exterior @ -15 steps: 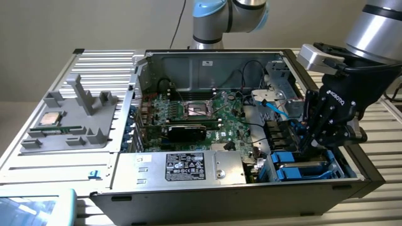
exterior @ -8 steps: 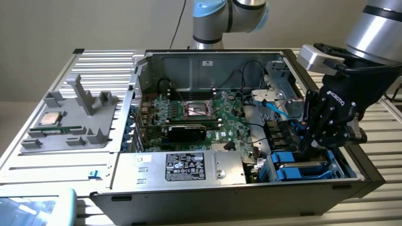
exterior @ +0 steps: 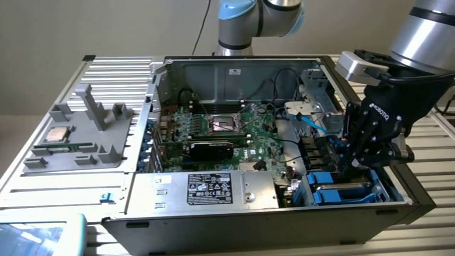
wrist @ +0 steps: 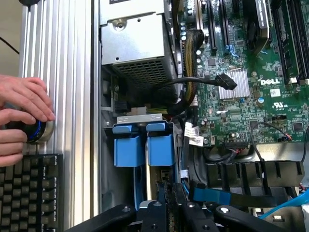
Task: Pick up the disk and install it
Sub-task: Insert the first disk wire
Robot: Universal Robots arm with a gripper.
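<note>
The disk (exterior: 340, 188) sits in its blue carrier frame down in the drive bay at the near corner of the open computer case (exterior: 235, 64), on the exterior view's right. In the wrist view its blue carrier tabs (wrist: 161, 147) stand side by side with a pale strip between them. My black gripper (exterior: 346, 169) reaches down into the bay right above the carrier, fingers drawn close together. The wrist view has the gripper (wrist: 166, 200) just short of the blue tabs. Whether the fingers pinch the carrier or only touch it I cannot tell.
A silver power-supply box (exterior: 213, 189) lies beside the bay, with the motherboard (exterior: 227, 128) and loose cables behind. A grey fixture tray (exterior: 78, 144) holds a CPU chip (exterior: 57, 134). A person's hand (wrist: 21, 116) rests on a blue-ringed button beside a keyboard (wrist: 29, 193).
</note>
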